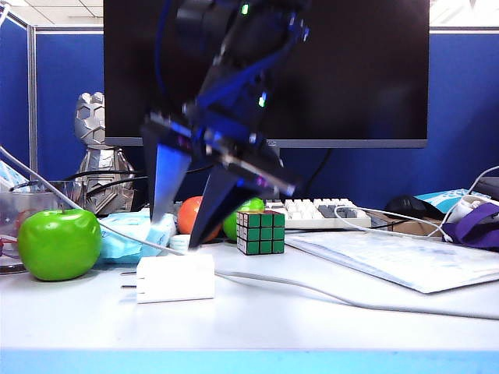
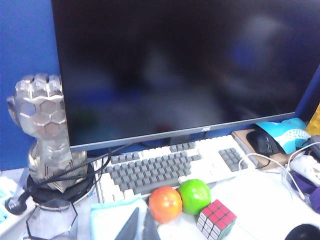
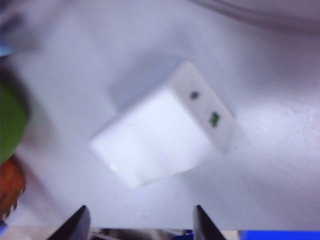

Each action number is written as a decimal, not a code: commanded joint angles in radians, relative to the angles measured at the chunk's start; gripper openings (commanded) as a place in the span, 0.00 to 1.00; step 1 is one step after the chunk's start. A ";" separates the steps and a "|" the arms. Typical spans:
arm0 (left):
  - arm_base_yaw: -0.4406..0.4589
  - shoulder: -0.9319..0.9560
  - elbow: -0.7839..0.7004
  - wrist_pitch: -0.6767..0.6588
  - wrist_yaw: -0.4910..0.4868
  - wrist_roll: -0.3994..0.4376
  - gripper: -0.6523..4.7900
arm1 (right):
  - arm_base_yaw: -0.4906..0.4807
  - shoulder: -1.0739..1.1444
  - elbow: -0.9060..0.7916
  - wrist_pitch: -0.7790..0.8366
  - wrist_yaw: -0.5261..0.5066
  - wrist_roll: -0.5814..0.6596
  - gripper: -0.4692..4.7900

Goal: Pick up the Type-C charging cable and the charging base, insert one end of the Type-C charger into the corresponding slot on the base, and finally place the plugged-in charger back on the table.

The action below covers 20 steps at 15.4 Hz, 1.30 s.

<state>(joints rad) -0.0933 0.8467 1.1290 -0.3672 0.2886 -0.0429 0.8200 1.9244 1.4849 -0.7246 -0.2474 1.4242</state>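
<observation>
My right hand (image 1: pixel 181 226) hangs over the white table (image 1: pixel 257 327), near its front edge. Its two dark fingers (image 1: pixel 167 183) stand wide apart and point down. They hold nothing. Right under them lies the charging base (image 1: pixel 175 278), flat on the table. Its two metal prongs point toward the green apple (image 1: pixel 59 243). In the right wrist view the charging base (image 3: pixel 162 132) looks like a small white block, a bit blurry, with two small slots on one face. My right hand (image 3: pixel 139 222) shows there only as two dark tips, apart from the block and not touching it.

The Type-C charging cable (image 1: pixel 312 292) lies on the table. It runs from beside the charging base away toward the table's right edge. I cannot see its plug.

My left hand (image 2: pixel 139 227) is closed, with its fingers pressed together and nothing between them. It is high up in the air, pointing toward the monitor, with a light-blue tissue pack (image 2: pixel 112 220) seen beyond its fingers.

Behind the charging base sit a Rubik's cube (image 1: pixel 260 231), an orange ball (image 1: pixel 191 216) and a second green ball (image 1: pixel 248 212). Farther back are a keyboard (image 1: pixel 316 213) and a big dark monitor (image 1: pixel 343 70).
</observation>
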 commanded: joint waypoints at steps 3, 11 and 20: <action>-0.001 -0.006 0.005 0.018 0.008 -0.003 0.11 | 0.001 0.047 0.002 0.062 0.006 0.176 0.60; -0.001 -0.007 0.005 0.017 0.016 -0.003 0.11 | -0.003 0.103 0.002 0.095 0.105 0.306 0.60; -0.001 -0.012 0.005 0.016 0.031 -0.018 0.11 | -0.031 0.143 0.003 0.057 0.141 -0.221 0.25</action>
<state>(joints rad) -0.0933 0.8383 1.1290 -0.3622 0.3134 -0.0582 0.7925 2.0361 1.5085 -0.5800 -0.1387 1.3144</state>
